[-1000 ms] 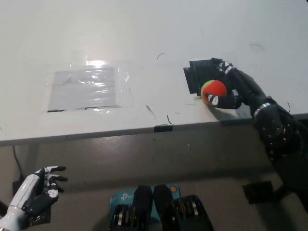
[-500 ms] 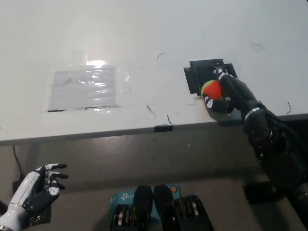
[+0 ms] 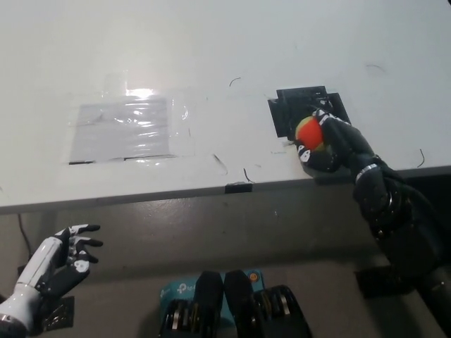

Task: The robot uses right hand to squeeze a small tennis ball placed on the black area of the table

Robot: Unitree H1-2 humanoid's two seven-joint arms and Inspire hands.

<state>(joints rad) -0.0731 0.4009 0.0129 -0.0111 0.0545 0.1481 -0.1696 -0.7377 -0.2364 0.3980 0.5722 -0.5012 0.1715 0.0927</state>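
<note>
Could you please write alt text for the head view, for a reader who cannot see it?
The robot's black right hand grips a small orange-and-yellow ball on the black patch of a white table. Its white left hand rests open below the table edge, lower left.

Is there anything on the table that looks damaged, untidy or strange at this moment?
The clear plastic sheet taped on the white table is wrinkled and glares. Dark scuff marks lie near the front edge. The black patch has uneven edges. Nothing spilled.
</note>
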